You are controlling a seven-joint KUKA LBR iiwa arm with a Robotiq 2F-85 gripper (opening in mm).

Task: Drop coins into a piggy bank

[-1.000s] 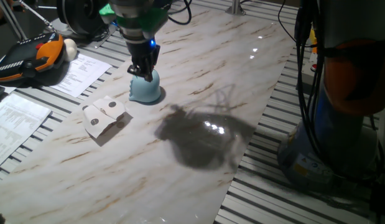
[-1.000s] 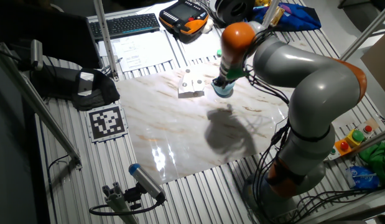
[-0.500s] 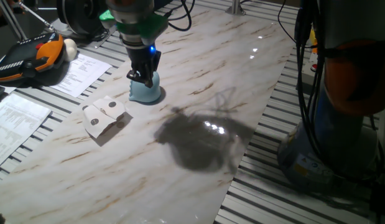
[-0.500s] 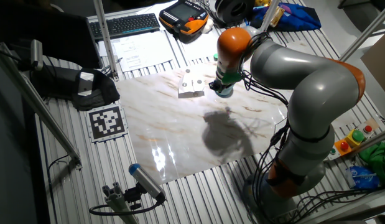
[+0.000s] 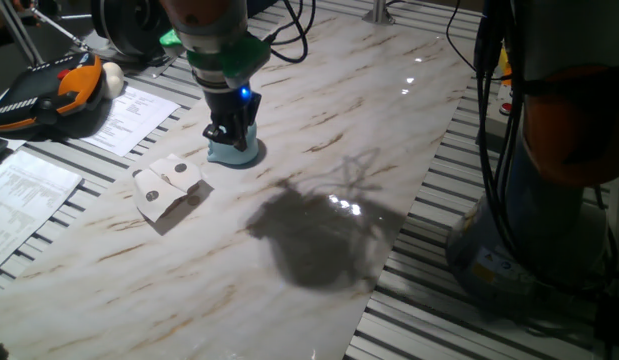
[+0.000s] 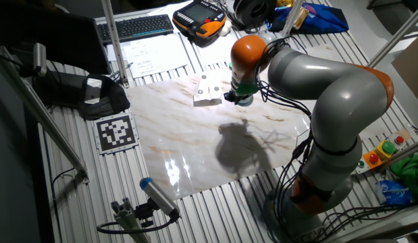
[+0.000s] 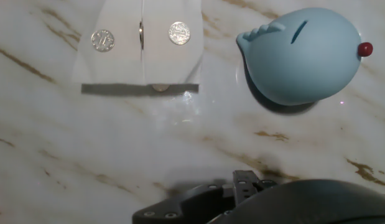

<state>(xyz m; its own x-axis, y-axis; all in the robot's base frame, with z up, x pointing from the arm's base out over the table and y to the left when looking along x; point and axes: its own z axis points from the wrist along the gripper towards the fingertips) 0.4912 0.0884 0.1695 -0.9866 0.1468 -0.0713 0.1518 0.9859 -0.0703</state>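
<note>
Missing the slot is the main risk: the bank point(image 7: 302, 56) fills the upper right of the hand view, slot off-centre, so a coin let go here could bounce onto the marble point(image 7: 180, 149). At least four coins point(image 7: 179, 33) sit in the holder point(image 7: 139, 62) at upper left. The gripper point(image 5: 229, 130) hangs over the marble beside the bank; whether it grips anything, I cannot tell.

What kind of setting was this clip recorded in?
Most likely a robotics lab bench: a marble-patterned board on a slatted metal table, a printed marker tag, an orange teach pendant and a keyboard.
</note>
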